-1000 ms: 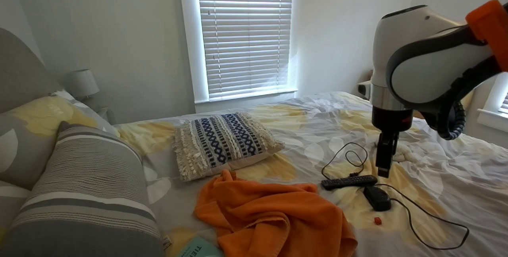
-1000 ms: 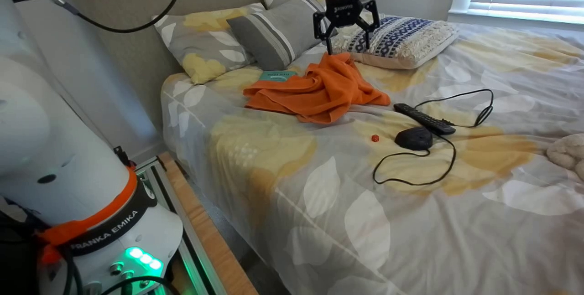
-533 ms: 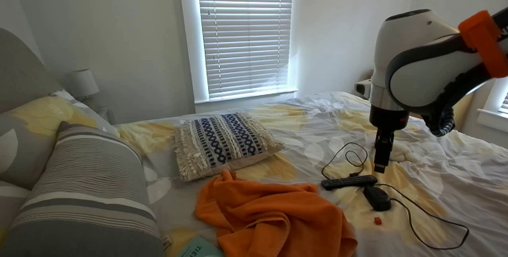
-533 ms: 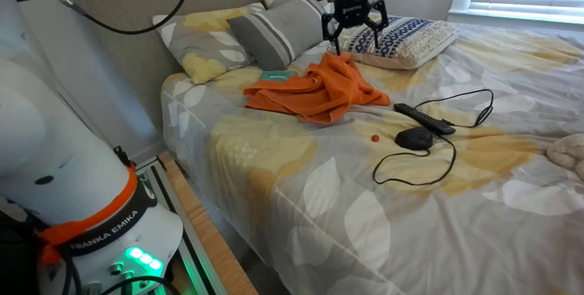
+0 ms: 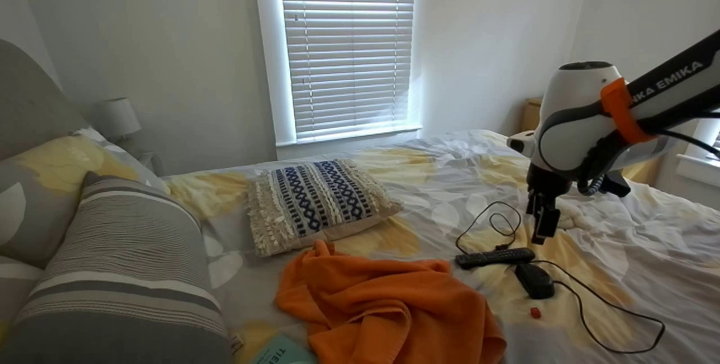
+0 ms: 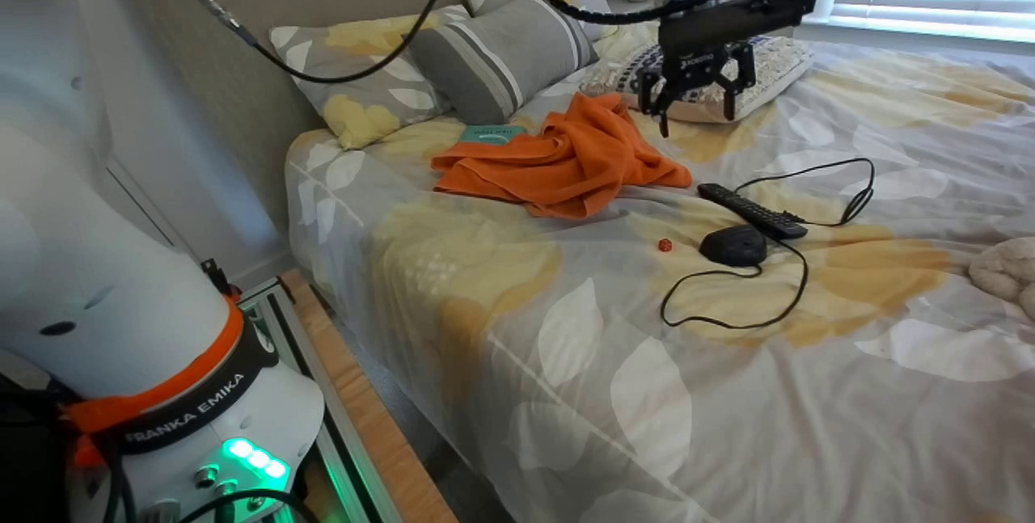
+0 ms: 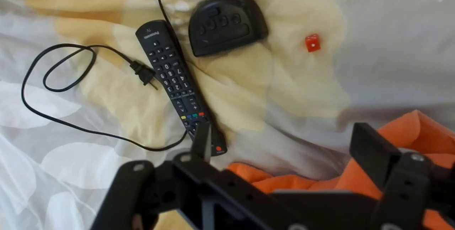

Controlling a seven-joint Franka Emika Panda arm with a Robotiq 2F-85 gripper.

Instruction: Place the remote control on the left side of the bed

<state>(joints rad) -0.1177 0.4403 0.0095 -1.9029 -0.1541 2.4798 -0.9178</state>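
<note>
The black remote control lies on the bed, in both exterior views and face up in the wrist view. The bed has a rumpled grey, white and yellow sheet, also in an exterior view. My gripper is open and empty, pointing down in the air above the bed. It also shows side-on in an exterior view. In the wrist view my gripper has its fingers wide apart; one finger covers part of the remote's lower end.
A black corded device sits beside the remote; its cable and plug touch or pass by the remote. A red die lies near. An orange cloth, patterned cushion, green book and plush thing lie on the bed.
The arm has come lower and the gripper has moved rightward and slightly down in an exterior view. The gripper has turned slightly. The remote has not moved.
</note>
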